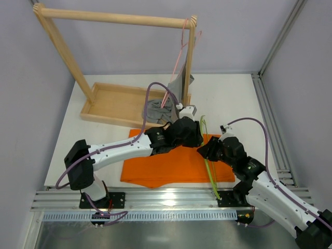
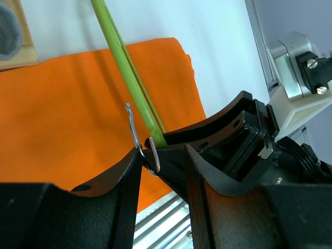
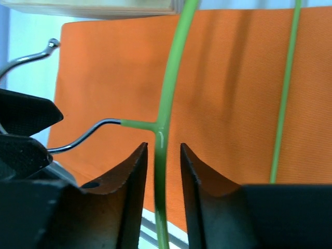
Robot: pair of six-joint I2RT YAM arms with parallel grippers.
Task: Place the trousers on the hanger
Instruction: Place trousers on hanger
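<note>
The orange trousers [image 1: 171, 167] lie folded flat on the table in front of both arms. The lime-green hanger [image 1: 208, 158] stands on edge over their right part, its metal hook [image 2: 134, 129] pointing left. My right gripper [image 3: 163, 148] is open with its fingers on either side of the hanger's green bar [image 3: 167, 93], a small gap showing on each side. My left gripper [image 2: 163, 155] is partly open, and the hook's wire rests against the tip of its left finger [image 2: 127, 179]. In the top view the left gripper [image 1: 193, 136] and the right gripper [image 1: 205, 150] are close together.
A wooden rack [image 1: 114, 19] stands at the back over a wooden tray [image 1: 104, 101]. A pink hanger [image 1: 179, 57] on it bears a grey garment [image 1: 158, 109]. Aluminium rails run along the right side [image 1: 270, 129] and the near edge [image 1: 155, 199].
</note>
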